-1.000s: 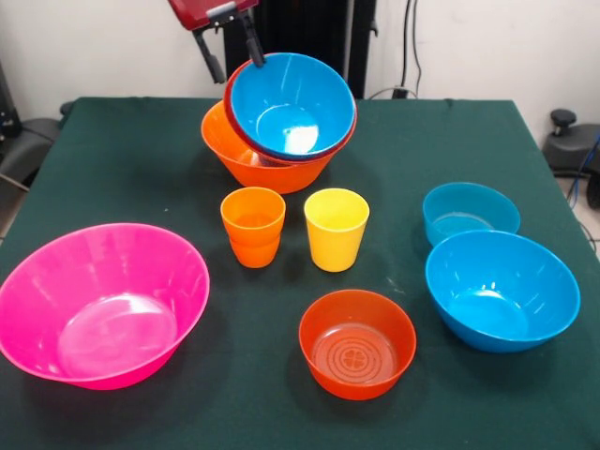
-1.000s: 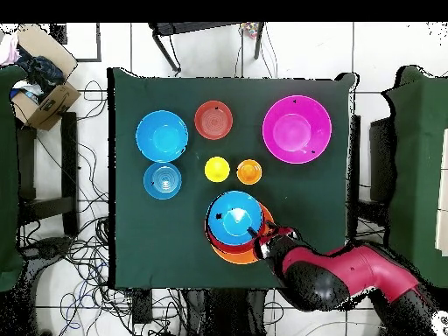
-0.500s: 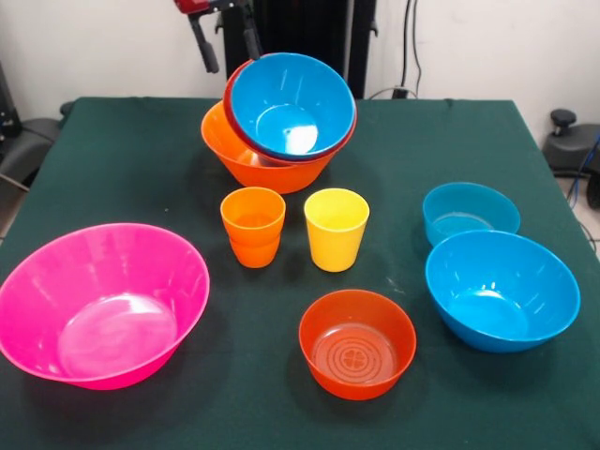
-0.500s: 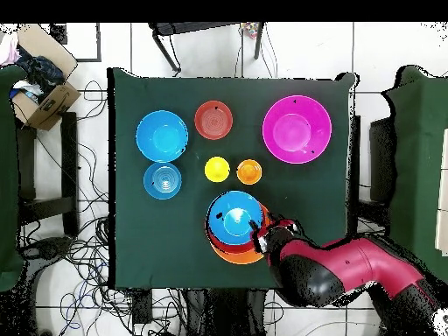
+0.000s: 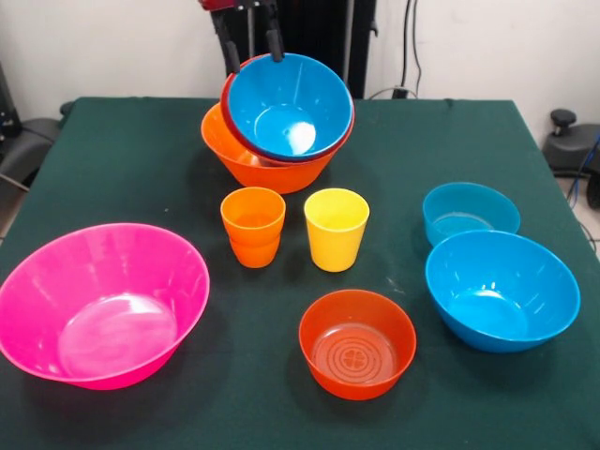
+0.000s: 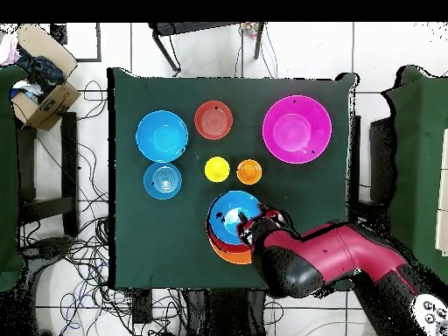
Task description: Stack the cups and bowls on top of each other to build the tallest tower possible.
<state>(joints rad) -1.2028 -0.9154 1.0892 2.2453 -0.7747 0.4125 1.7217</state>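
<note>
Upper centre of the front view: the tower (image 5: 281, 131) stands on the green-clothed table (image 5: 112, 169); its base is the big glossy orange plastic bowl (image 5: 246, 159).
Tower contents: a red-orange bowl (image 5: 345, 133) sits tilted inside the orange base, and a blue plastic bowl (image 5: 291, 105) is nested in that, its mouth tipped toward the camera.
Pincer: the black pincer (image 5: 251, 37) hangs at the tower's upper left rim, fingers spread and released, one finger (image 5: 274, 39) just over the blue bowl's rim; contact cannot be told.
Centre: the orange plastic cup with a stepped base (image 5: 253, 226) and the yellow plastic cup (image 5: 336, 228) stand upright side by side, apart, both empty.
Lower left: the big pink translucent bowl (image 5: 101, 304), empty.
Lower centre: a second red-orange bowl (image 5: 357, 343), empty.
Right: the small shallow blue bowl (image 5: 470, 213) just behind another larger blue bowl (image 5: 501, 289); both empty.
Overhead view: the red and black arm (image 6: 324, 258) covers the tower's right edge.
Change: half a second ago the pincer was further left, already at the tower's rim; it has shifted right over the rim. The bowls and cups have not moved.
</note>
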